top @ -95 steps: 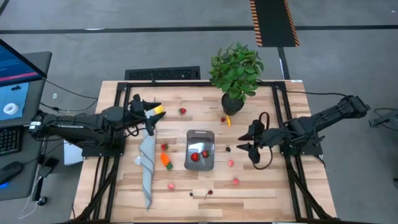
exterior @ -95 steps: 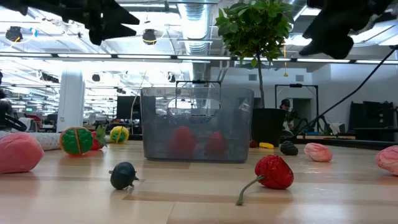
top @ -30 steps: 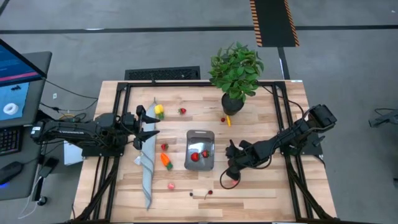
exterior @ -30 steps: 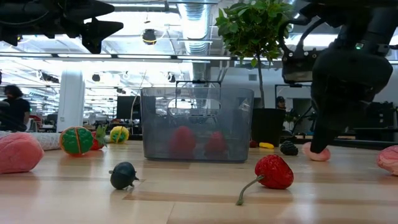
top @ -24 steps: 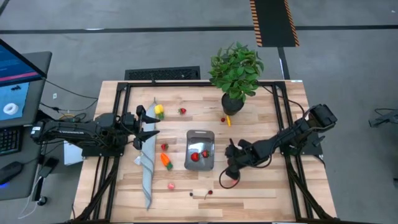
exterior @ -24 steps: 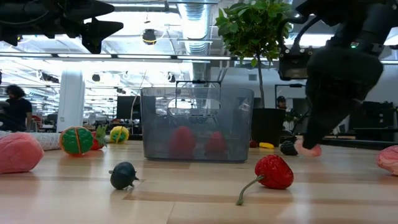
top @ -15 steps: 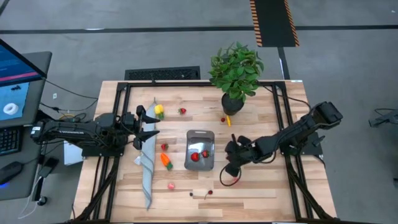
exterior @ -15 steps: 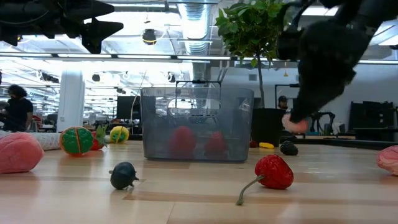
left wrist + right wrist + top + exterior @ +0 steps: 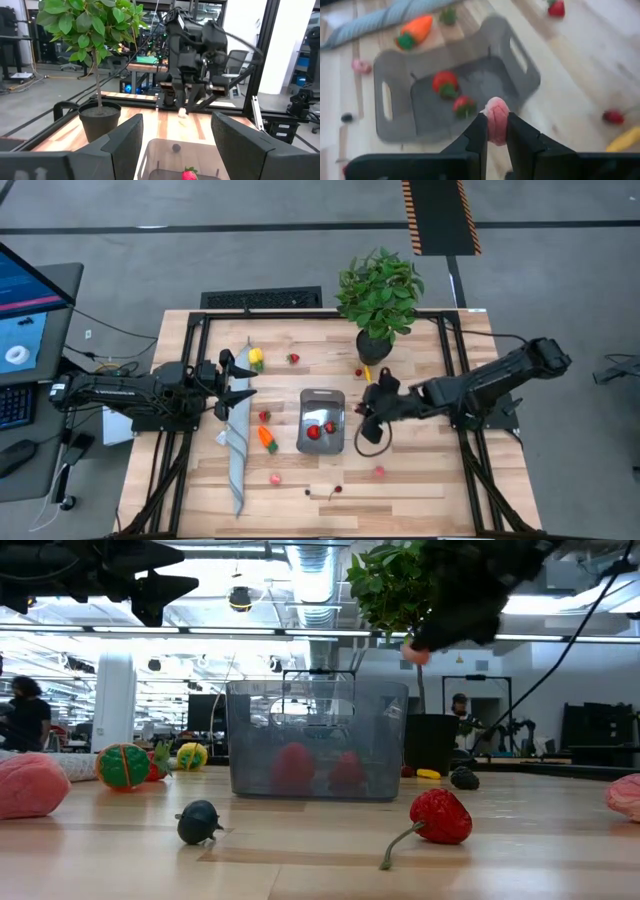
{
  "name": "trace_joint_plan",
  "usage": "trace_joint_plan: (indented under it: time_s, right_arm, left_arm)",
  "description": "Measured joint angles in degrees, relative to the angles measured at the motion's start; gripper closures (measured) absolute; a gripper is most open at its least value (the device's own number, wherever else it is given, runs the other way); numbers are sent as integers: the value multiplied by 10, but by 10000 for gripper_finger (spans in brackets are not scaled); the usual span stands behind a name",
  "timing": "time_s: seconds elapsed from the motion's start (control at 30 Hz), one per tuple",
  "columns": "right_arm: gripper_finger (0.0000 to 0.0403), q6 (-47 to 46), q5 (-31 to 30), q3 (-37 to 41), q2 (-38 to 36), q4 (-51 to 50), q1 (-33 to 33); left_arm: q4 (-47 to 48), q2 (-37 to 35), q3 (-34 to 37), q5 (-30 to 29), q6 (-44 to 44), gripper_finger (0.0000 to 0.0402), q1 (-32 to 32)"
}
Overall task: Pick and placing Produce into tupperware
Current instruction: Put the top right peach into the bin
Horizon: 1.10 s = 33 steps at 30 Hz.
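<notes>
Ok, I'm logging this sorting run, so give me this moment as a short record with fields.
right tool: shut on pink produce piece, raised near the tupperware's right edge
left tool: open, empty, by the grey cloth
tupperware: holds two red pieces
loose on table: carrot, yellow piece, dark berry, strawberry

wooden table (image 9: 420, 480), tupperware (image 9: 322, 421), cloth strip (image 9: 236, 442), potted plant (image 9: 378, 298)

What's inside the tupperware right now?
Two red strawberry-like pieces lie on the floor of the tupperware. The pink piece is not inside: the right gripper holds it above. Nothing else shows inside.
</notes>
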<state>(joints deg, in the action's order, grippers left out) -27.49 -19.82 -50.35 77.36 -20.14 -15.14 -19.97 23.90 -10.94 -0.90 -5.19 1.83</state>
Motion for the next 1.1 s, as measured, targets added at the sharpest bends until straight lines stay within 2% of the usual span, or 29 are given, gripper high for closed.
trace_joint_plan:
  time_s: [0.23,0.47,0.63,0.87,1.1]
  right_arm:
    - [323,92,51,-90,44,-4,47]
    - [323,127,126,-153,111,-25,101]
    - [323,127,182,-169,165,-26,131]
    - [320,130,200,-182,218,-25,156]
    - [288,130,256,-197,257,-15,165]
  left_arm:
    - [1,1,0,-16,0,176,0]
    - [10,1,0,-20,0,176,0]
    - [17,1,0,-20,-1,176,0]
    - [24,1,0,-20,-1,176,0]
    - [25,1,0,-21,-1,176,0]
